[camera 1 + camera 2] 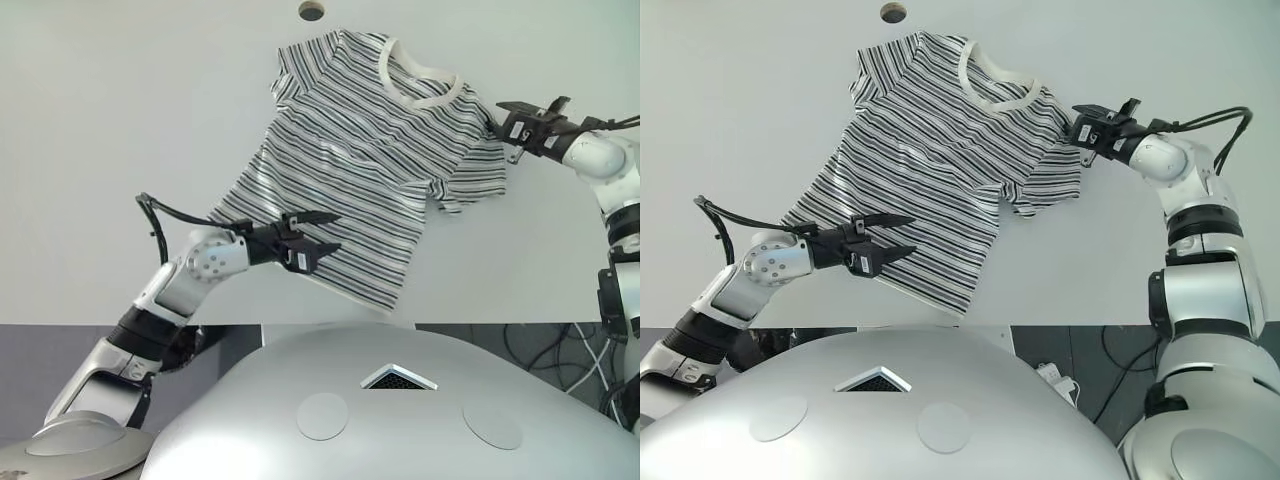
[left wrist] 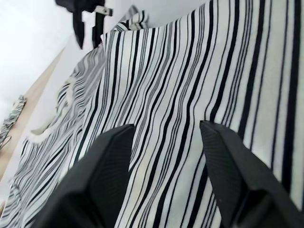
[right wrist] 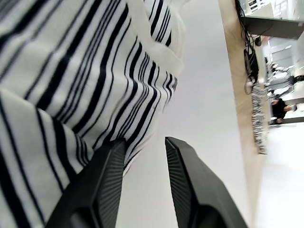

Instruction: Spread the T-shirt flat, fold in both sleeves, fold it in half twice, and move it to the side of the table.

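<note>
Left hand (image 1: 335,230) (spread, like the right hand (image 1: 500,118) at the sleeve) should pinch the T-shirt (image 1: 370,150) hem, then tug outward flat.

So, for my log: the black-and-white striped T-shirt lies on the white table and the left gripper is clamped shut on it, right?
No: the left gripper is open, jaws apart over the striped T-shirt on the white table, per the left wrist view.

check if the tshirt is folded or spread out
Spread, not folded: the T-shirt lies open on the table with both sleeves showing, though the sleeve by the right pincer is rumpled.
</note>
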Motion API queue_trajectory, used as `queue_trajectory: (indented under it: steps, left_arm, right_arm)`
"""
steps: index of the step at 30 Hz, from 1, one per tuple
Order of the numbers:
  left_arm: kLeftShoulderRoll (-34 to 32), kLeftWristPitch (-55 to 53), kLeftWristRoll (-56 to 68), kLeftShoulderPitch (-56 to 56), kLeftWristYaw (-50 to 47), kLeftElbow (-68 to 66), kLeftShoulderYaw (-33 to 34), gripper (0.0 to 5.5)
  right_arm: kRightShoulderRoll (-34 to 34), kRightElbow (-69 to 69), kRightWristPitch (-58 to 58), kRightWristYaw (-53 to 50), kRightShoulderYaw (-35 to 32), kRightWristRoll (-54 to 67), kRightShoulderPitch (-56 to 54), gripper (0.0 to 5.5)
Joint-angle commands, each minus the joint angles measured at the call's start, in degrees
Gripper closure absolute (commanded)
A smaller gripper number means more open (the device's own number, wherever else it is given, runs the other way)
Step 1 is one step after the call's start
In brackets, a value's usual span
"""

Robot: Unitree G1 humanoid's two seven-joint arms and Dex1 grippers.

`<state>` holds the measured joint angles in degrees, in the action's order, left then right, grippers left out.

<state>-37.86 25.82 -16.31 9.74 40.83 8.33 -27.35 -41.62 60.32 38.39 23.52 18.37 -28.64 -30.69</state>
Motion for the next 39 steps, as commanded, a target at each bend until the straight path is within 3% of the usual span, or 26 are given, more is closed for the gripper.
queue_trajectory:
  steps: [1,6,12,17,20,23,25,27,29,30,33,39]
  left_arm:
    - [-2.92,-2.85,0.15,2.9,3.66,0.4,-1.04,2.97]
    - [-1.16,-7.33,4.29,2.93,3.66,4.6,-0.02,2.97]
    - [12.26,-26.21,20.78,-1.44,-1.97,14.83,4.33,2.97]
    - [16.13,-36.4,32.76,-2.54,-3.91,21.86,8.85,2.97]
    - [16.17,-37.04,35.1,-2.71,-3.58,24.86,9.65,2.97]
    - [14.13,-32.27,30.43,-4.74,-4.78,22.37,13.74,2.97]
    - [10.03,-23.72,22.39,-5.47,-6.28,17.31,18.11,2.97]
    - [6.79,-17.02,19.33,-5.44,-5.6,12.61,21.5,2.97]
    - [3.2,-12.6,19.35,-3.96,-2.75,9.67,23.66,2.97]
    - [0.95,-10.79,19.82,-2.9,-0.97,8.14,24.96,2.97]
    - [-2.87,-9.97,23.64,-2.06,2.65,5.76,28.2,2.97]
    - [-2.37,-10.83,24.14,-5.67,4.0,-0.11,26.91,2.97]
  right_arm:
    - [0.64,5.21,-3.4,-8.73,6.43,-9.54,-5.32,3.9]
    - [4.34,12.37,-8.24,-17.95,12.66,-16.85,-13.27,3.9]
    - [11.79,15.88,-11.45,-21.69,15.57,-18.86,-19.58,3.9]
    - [12.3,17.02,-13.02,-23.01,17.05,-19.87,-20.64,3.9]
    - [10.89,17.15,-13.51,-25.37,16.8,-19.48,-21.16,3.9]
    - [7.53,14.52,-5.85,-25.34,8.16,-9.83,-20.54,3.9]
    - [5.28,6.91,5.86,-19.27,-2.51,5.74,-14.85,3.9]
    - [4.46,-12.78,8.03,-10.32,-9.46,25.87,-2.93,3.9]
    - [1.6,-41.46,-1.07,-1.76,-8.68,45.78,12.98,3.9]
    - [-3.21,-54.65,-5.73,2.84,-5.01,53.22,21.75,3.9]
    - [-13.71,-72.73,-14.67,12.55,1.48,61.57,36.88,3.9]
    - [-26.01,-78.77,-27.35,30.78,1.25,64.16,46.4,3.9]
